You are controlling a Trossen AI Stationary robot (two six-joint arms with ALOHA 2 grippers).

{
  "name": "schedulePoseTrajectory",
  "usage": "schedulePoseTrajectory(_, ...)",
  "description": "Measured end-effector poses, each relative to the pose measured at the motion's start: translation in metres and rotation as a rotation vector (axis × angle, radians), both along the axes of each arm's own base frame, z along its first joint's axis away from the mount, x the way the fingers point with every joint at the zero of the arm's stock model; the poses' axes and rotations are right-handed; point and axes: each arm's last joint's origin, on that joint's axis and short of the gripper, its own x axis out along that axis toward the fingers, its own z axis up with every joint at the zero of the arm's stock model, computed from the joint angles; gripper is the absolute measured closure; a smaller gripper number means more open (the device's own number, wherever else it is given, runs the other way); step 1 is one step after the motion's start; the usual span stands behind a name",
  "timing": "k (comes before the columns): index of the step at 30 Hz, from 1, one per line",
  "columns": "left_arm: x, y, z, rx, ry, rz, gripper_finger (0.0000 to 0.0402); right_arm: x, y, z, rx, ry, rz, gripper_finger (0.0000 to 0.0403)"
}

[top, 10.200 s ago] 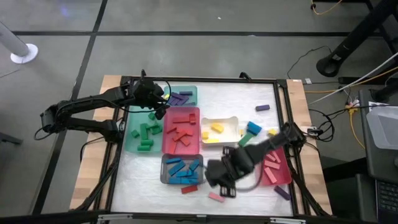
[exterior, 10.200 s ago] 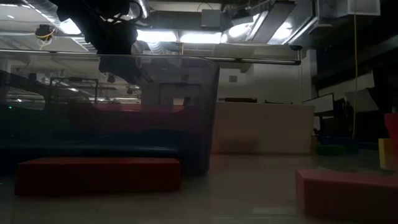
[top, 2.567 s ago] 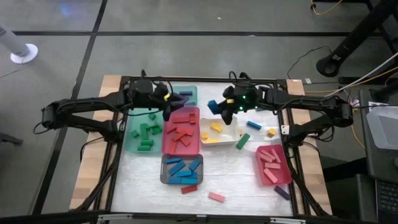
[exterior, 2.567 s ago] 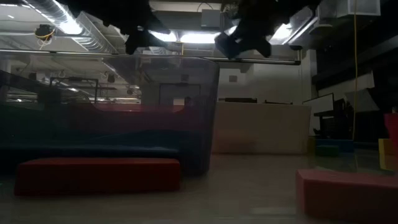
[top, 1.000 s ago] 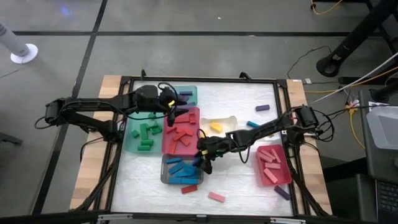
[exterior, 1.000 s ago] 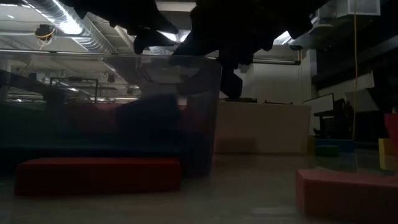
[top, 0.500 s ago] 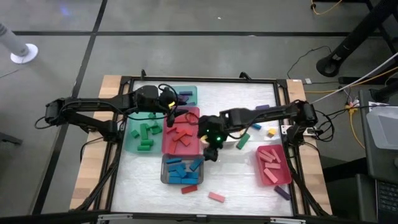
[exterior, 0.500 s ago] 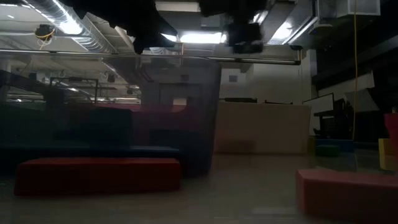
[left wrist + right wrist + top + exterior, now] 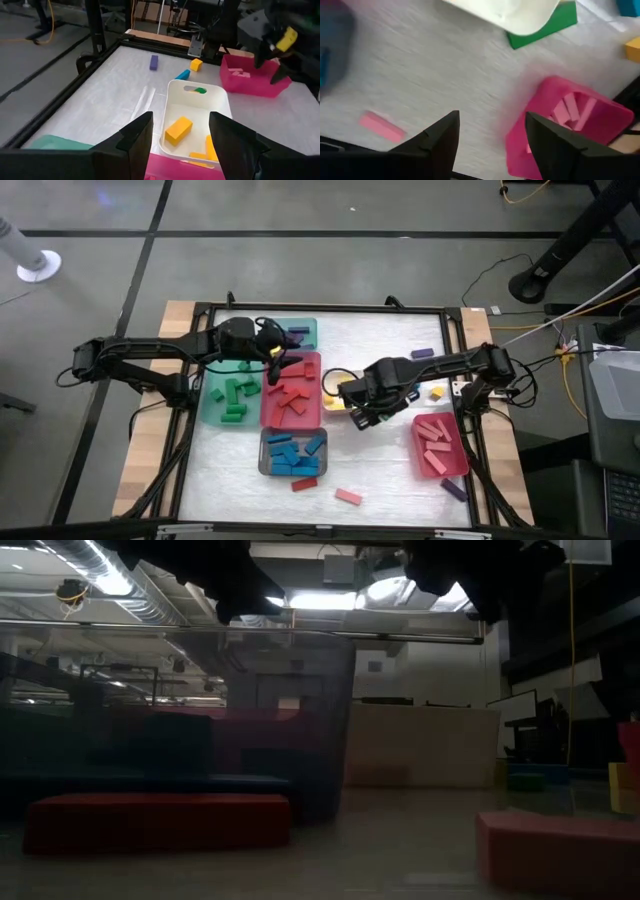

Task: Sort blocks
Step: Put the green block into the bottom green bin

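Pink tray (image 9: 440,448) sits lower right, collecting pink blocks. Your right gripper (image 9: 366,414) hangs mid-frame, fingers apart and empty, ready for another. Left gripper (image 9: 277,362) waits, spread, upper left.

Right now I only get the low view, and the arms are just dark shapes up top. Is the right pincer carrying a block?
Observer: No. The right pincer is open, with nothing between its fingers.
Operator: Left one?
Observer: The left pincer is open and empty too, at the red tray corner.
Operator: Any strays left?
Observer: Yes, a pink block lies loose on the table, outside every tray.
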Motion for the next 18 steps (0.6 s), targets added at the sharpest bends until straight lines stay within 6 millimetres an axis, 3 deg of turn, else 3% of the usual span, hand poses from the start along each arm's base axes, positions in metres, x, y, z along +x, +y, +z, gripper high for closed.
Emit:
schedulePoseTrajectory(7,0.0,0.0,0.0,0.043,0.012,-0.016,0.0219,-0.022,-0.01,0.005,-0.038,0.031,-0.025,0.018)
schedulePoseTrajectory(12,-0.001,0.0,-0.001,0.05,0.026,-0.02,0.0219,-0.064,-0.022,0.011,-0.061,0.026,-0.101,0.018)
schedulePoseTrajectory(15,-0.001,0.0,-0.002,0.049,0.029,-0.02,0.0219,-0.095,-0.027,0.009,-0.128,0.036,-0.299,0.018)
schedulePoseTrajectory(18,-0.001,0.0,-0.002,0.048,0.03,-0.02,0.0219,-0.116,-0.03,0.001,-0.169,-0.016,-0.665,0.018)
